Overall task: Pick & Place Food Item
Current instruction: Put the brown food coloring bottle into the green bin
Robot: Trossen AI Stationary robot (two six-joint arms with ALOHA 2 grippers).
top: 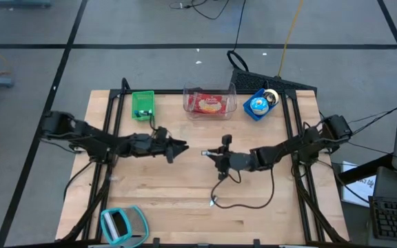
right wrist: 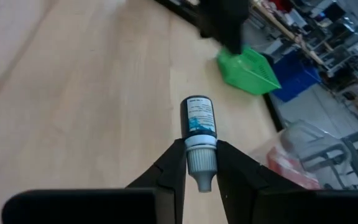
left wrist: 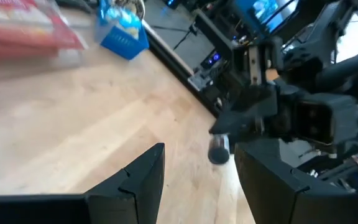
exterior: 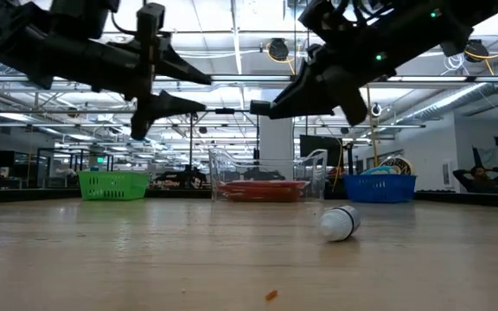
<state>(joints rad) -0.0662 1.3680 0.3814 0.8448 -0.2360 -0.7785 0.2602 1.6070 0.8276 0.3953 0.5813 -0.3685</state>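
Right claw [right wrist: 201, 163] has the small bottle [right wrist: 198, 124] pinched mid-surface, left claw [left wrist: 197, 180] hanging open, so next the left one probably closes in to take it from the right.

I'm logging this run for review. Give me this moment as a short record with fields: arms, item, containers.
left gripper: above the table middle, jaws open, empty
right gripper: facing it, jaws shut on the cap of a small bottle
containers: green basket, clear bin holding a red packet, blue basket, all along the far edge
loose: small cylinder lying on the table
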